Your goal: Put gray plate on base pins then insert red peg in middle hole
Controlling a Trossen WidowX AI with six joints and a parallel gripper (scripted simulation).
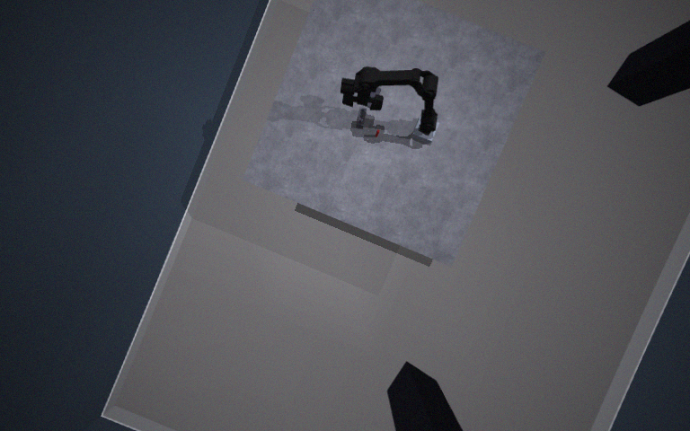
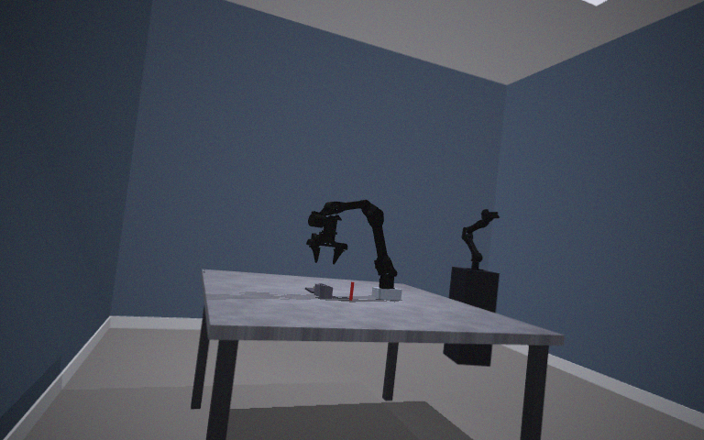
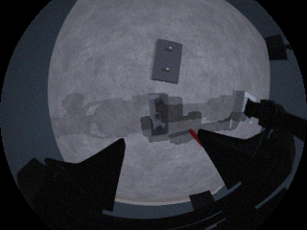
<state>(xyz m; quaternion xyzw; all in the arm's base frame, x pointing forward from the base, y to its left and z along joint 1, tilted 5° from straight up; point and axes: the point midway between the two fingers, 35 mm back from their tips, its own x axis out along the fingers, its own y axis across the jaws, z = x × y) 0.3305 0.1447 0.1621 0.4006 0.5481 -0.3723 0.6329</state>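
The gray plate is a thick block on the table with a row of dark holes, in the arm's shadow. The flat gray base with two small pins lies beyond it in the wrist view; the two stand apart. In the top view the arm mostly hides the base. The red peg stands upright beside the plate; in the wrist view the right finger partly covers it. My gripper is open and empty, pointing down, high above the plate.
The arm's white mounting block stands on the table beyond the peg. A second dark arm sits on a black pedestal behind the table. Two dark shapes show at the edges of the top view.
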